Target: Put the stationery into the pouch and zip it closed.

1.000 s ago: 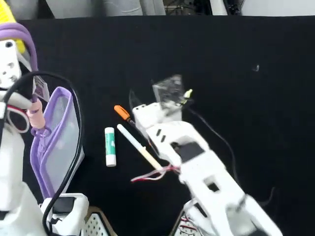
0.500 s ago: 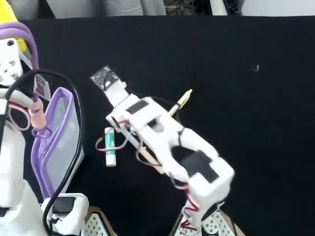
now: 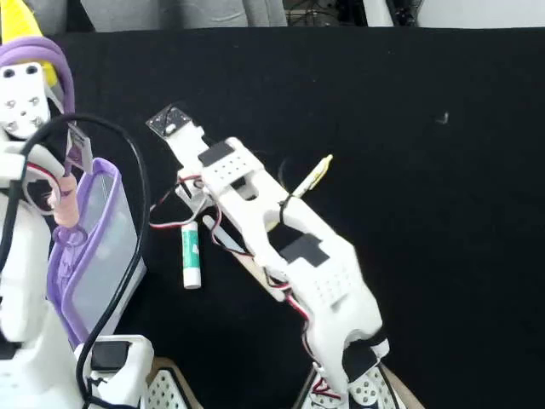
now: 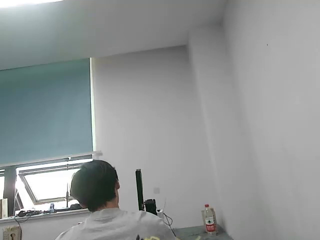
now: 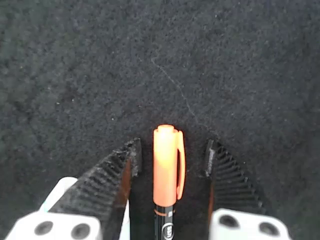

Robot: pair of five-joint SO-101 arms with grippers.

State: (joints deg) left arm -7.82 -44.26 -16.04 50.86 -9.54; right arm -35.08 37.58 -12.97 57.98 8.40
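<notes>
Our right claw (image 5: 172,151) stands spread astride the orange plastic pen (image 5: 167,172); closing off-centre, we fear, could roll it away.

Surface (image 5: 75,60): black cloth, matt, felt-like nap, speckled with pale lint and one fine thread.
Orange pen (image 5: 168,160): smooth plastic cap with moulded clip, slight sheen.
Right end effector (image 5: 172,146): fingers (image 5: 112,175) black, matt, coarsely ridged on the inner faces; white matt plastic housings behind.
Pouch (image 3: 102,243): translucent panel, glossy like soft plastic; purple cloth-like edging.
Glue stick (image 3: 191,254): smooth white plastic, green label band.
Arm shells (image 3: 332,290): white plastic, matt.
</notes>
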